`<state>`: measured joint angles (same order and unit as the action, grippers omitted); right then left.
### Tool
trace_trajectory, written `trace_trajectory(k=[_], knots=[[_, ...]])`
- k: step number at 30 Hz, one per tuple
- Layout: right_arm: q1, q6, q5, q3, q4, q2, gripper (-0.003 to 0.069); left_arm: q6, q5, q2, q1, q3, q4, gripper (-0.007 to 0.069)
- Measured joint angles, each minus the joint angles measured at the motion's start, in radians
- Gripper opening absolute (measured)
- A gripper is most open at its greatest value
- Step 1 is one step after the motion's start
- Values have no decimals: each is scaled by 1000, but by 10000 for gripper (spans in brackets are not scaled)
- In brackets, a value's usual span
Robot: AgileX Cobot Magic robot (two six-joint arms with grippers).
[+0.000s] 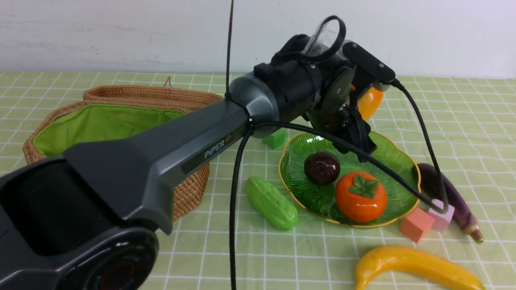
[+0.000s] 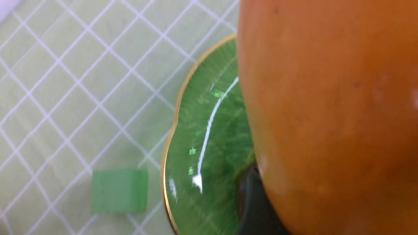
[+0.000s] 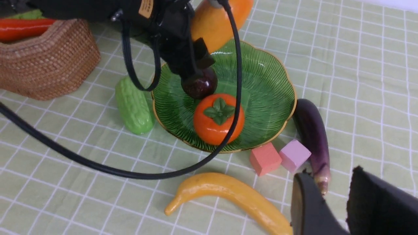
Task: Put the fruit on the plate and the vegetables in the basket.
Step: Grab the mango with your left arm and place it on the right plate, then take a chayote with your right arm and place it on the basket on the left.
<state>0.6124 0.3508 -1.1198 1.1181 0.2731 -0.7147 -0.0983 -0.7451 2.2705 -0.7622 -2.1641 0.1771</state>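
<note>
My left gripper [image 1: 360,108] is shut on the orange-yellow mango [image 1: 371,102] and holds it in the air over the far rim of the green plate [image 1: 397,161]. In the left wrist view the mango [image 2: 326,114] fills most of the picture above the plate [image 2: 202,130]. On the plate lie the dark purple ball [image 1: 321,167] and the round orange fruit [image 1: 360,196]. The banana [image 1: 415,264], cucumber [image 1: 272,202] and eggplant [image 1: 451,197] lie on the cloth. The basket [image 1: 121,100] holds a red pepper [image 3: 23,27]. My right gripper [image 3: 338,186] is open and empty high above the table.
A green cube [image 1: 275,138] sits beside the plate's far left rim. An orange-pink cube [image 1: 416,224] and a pink cube [image 1: 441,215] sit between the plate and the eggplant. The left arm's black cable [image 1: 234,209] hangs over the cucumber side of the plate.
</note>
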Motion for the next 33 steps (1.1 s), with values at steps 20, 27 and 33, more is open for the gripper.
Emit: trace_trajectory(k=[20, 27, 33], knots=[[0, -48, -2, 0, -30, 0, 211, -47, 186, 99, 0, -1, -6, 580], [0, -62, -2, 0, -38, 0, 211, 18, 107, 69, 0, -1, -18, 570], [0, -80, -2, 0, -39, 0, 212, 70, -134, -114, 0, -1, -96, 362]])
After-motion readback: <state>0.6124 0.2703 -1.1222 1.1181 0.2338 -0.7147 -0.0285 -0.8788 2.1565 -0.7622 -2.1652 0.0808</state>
